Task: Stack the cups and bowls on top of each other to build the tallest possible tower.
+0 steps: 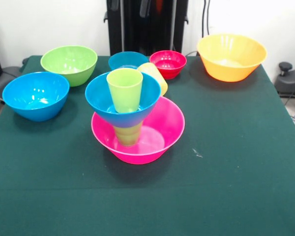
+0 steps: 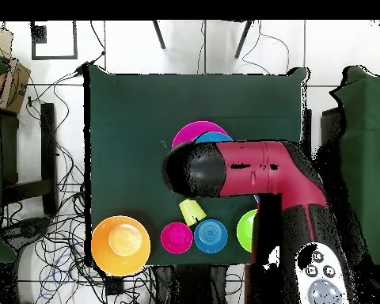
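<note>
Pink bowl (image 1: 160, 135) sits closest on the green desk (image 1: 226, 172), carrying the tower (image 1: 124, 105): a green cup (image 1: 128, 133) inside it, a blue bowl (image 1: 101, 101) on that cup, a lime cup (image 1: 125, 88) on top. Behind the tower lies a yellow cup (image 1: 155, 73) on its side. That blue bowl balances on one narrow cup, so a nudge could likely tip it.

From overhead, the red arm (image 2: 256, 170) covers most of the tower; the hand is hidden, so I cannot tell its state.
</note>
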Available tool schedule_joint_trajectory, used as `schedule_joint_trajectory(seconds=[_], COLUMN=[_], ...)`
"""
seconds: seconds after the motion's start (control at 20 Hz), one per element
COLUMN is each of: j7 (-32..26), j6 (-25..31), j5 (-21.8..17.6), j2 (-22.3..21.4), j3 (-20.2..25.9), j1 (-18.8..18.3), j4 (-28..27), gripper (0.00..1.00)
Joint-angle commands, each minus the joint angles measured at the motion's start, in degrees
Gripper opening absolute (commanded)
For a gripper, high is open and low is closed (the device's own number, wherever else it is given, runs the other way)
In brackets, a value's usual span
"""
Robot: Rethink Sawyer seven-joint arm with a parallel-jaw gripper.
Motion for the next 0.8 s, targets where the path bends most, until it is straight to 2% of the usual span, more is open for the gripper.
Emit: schedule_joint_trajectory(seconds=[0.05,0.25,0.3,0.7,0.8], j7=[-4.66,-2.43,-2.34,-2.35,-0.83], j6=[-6.47,-10.46,-11.19,-8.18,-9.02], j5=[-0.07,-0.19,-0.37,0.07,0.0], j2=[-3.02,-3.84,-3.86,-2.53,-2.5], j3=[3.14,2.67,2.72,3.01,2.38], j1=[1.97,2.63,2.78,3.68,4.23], j4=[12.08,14.42,14.41,12.03,12.25], gripper=[1.0,1.0,0.0,0.0,0.0])
